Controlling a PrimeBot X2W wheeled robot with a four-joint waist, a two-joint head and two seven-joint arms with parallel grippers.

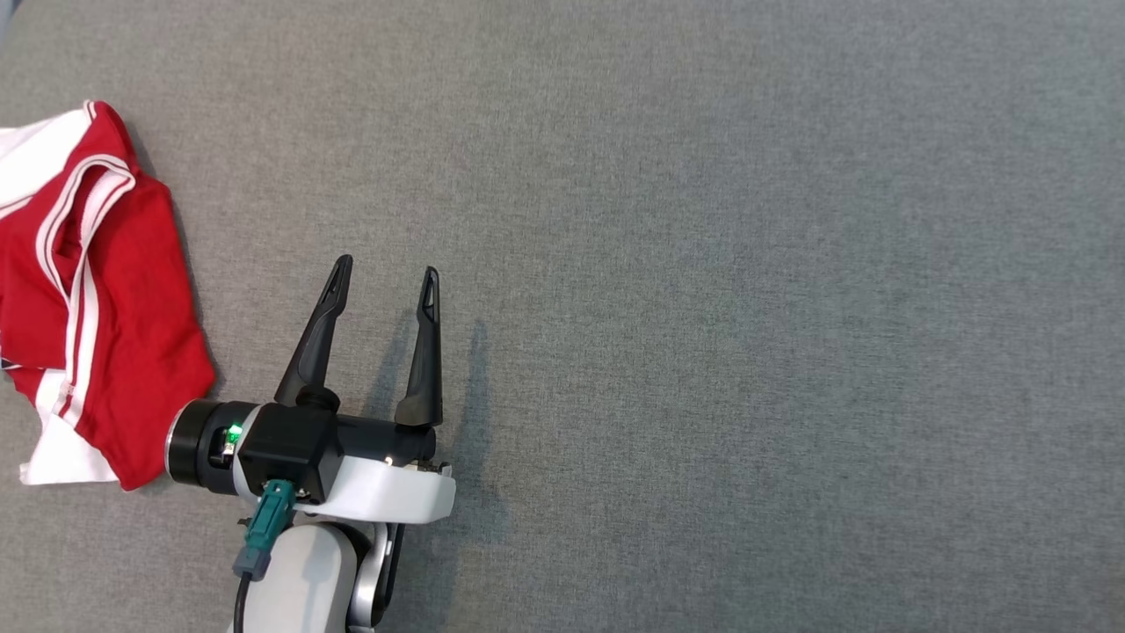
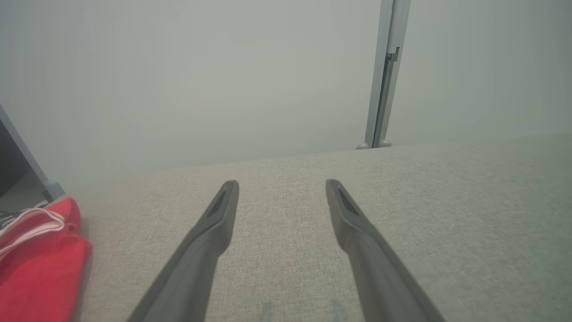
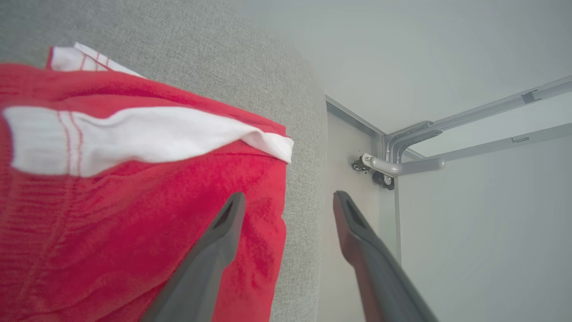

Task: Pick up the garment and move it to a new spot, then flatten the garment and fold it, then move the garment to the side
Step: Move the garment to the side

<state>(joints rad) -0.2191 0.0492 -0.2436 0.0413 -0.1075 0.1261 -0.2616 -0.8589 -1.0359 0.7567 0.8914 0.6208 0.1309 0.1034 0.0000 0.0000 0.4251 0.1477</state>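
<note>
Left gripper (image 1: pixel 387 265) wide open over grey desk (image 1: pixel 747 308), right gripper (image 3: pixel 289 196) spread open at red garment (image 3: pixel 134 201) edge, both holding nothing.

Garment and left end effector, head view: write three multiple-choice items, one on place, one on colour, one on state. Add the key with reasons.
1. Where does the garment lie relative to the left end effector?
A. To its left, at the picture's left edge
B. Between its fingers
C. Far off to its right

2. What colours is the garment?
A. Blue and yellow
B. Red with white bands and stripes
C. All black

3. How does the left end effector stand?
A. Shut on the garment
B. Shut on nothing
C. Open, with nothing between its fingers

Key:
1 A, as the cloth sits bunched beside the wrist on the left.
2 B, as red fabric with white trim shows plainly.
3 C, as bare grey table shows between the spread fingers.
</note>
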